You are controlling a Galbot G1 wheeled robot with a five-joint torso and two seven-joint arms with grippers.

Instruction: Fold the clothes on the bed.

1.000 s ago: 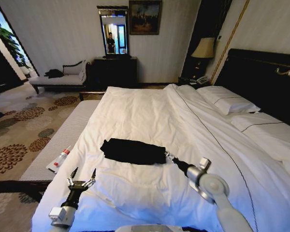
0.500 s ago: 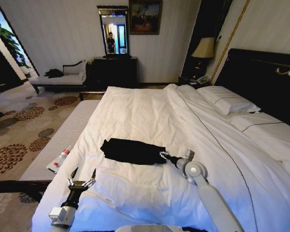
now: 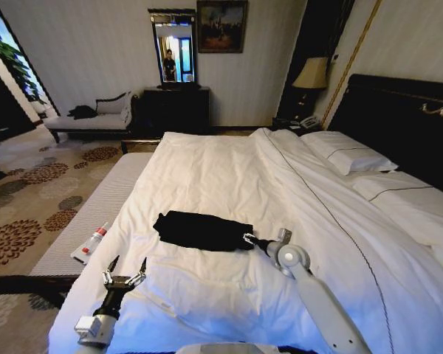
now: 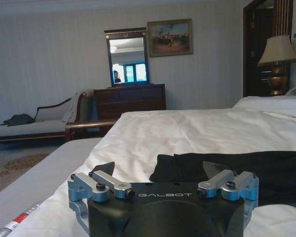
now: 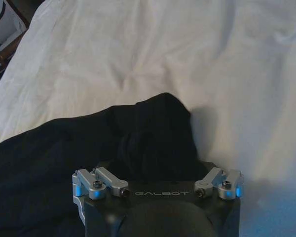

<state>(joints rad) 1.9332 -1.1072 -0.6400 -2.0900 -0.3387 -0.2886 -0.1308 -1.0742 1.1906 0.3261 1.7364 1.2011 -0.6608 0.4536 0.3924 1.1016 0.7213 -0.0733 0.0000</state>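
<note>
The clothes, a black T-shirt (image 3: 203,230) gathered into a long strip, lie on the white duvet of the bed (image 3: 229,169) near its front half. My right gripper (image 3: 248,238) sits at the strip's right end, touching the fabric. In the right wrist view its jaws stand wide apart over the bunched black cloth (image 5: 153,133), with the fingertips lost against the dark fabric. My left gripper (image 3: 125,268) hovers open over the bed's front left corner, short of the shirt (image 4: 246,170) and holding nothing.
A grey bench (image 3: 103,199) runs along the bed's left side with a small tube (image 3: 93,242) on it. Pillows (image 3: 351,156) and the dark headboard (image 3: 406,125) lie to the right. A chaise (image 3: 96,118), dresser (image 3: 176,109) and lamp (image 3: 312,74) stand at the far wall.
My right arm has swung left and forward, bringing its gripper from just off the shirt's right end onto it. The left arm and the shirt have not moved.
</note>
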